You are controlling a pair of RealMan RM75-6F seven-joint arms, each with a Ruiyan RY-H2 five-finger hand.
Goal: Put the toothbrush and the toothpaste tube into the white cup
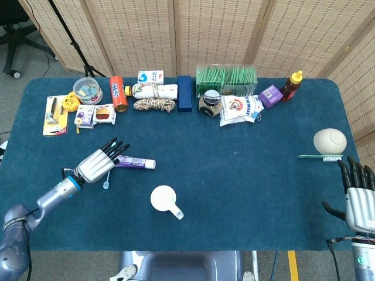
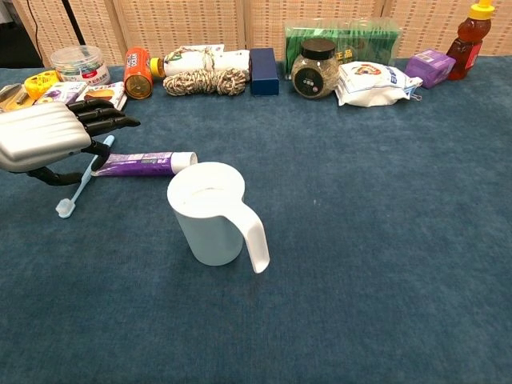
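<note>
A white cup [image 1: 163, 198] [image 2: 206, 211] with a handle stands upright near the table's front middle. Left of it lies a purple toothpaste tube [image 1: 137, 162] [image 2: 144, 164], its cap end pointing right. A light-blue toothbrush [image 1: 108, 178] [image 2: 82, 182] lies slantwise at the tube's left end, bristle head toward the front. My left hand [image 1: 98, 163] [image 2: 46, 138] hovers low over the brush handle with fingers stretched out and thumb beneath; I cannot tell whether it touches the brush. My right hand [image 1: 358, 193] is open at the table's front right edge, holding nothing.
A second, teal toothbrush [image 1: 319, 157] lies at the far right beside a white round object [image 1: 330, 140]. Along the back stand an orange can [image 1: 118, 93], rope [image 1: 154, 105], a blue box [image 1: 184, 92], a jar [image 1: 210, 103], packets and a honey bottle [image 1: 291, 85].
</note>
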